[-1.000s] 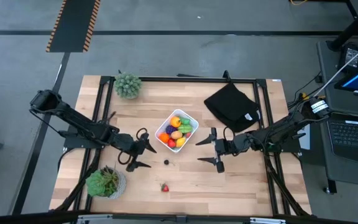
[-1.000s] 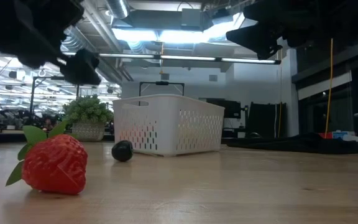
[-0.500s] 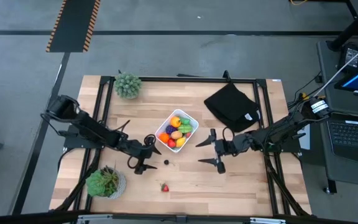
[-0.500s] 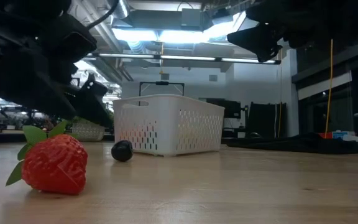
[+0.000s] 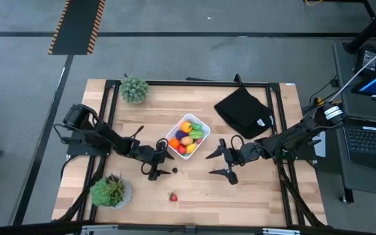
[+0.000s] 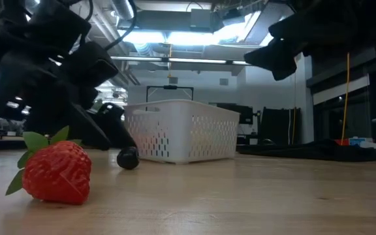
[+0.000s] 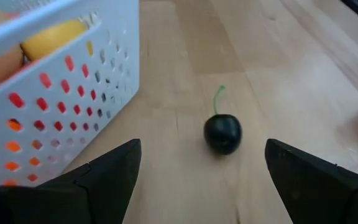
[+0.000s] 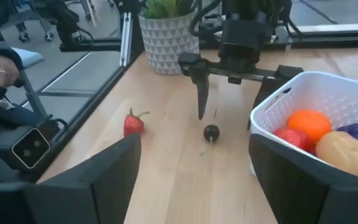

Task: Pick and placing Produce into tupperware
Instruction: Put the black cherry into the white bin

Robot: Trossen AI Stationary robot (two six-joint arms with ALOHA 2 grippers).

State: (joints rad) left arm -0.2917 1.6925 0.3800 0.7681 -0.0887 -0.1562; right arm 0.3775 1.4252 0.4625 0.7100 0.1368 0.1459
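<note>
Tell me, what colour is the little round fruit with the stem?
The cherry is black with a green stem, clearest in the left wrist view.

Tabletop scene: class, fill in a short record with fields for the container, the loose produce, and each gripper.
container: white tupperware, holding mixed produce
loose produce: dark cherry beside the tupperware; strawberry nearer the table's front edge
left gripper: open, low over the table, lined up on the cherry, not touching
right gripper: open, empty, on the tupperware's other side

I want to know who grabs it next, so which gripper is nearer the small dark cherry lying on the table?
Left. The open left gripper hangs right at the small dark cherry, beside the white mesh basket. The open right gripper waits farther away across bare wood.
</note>
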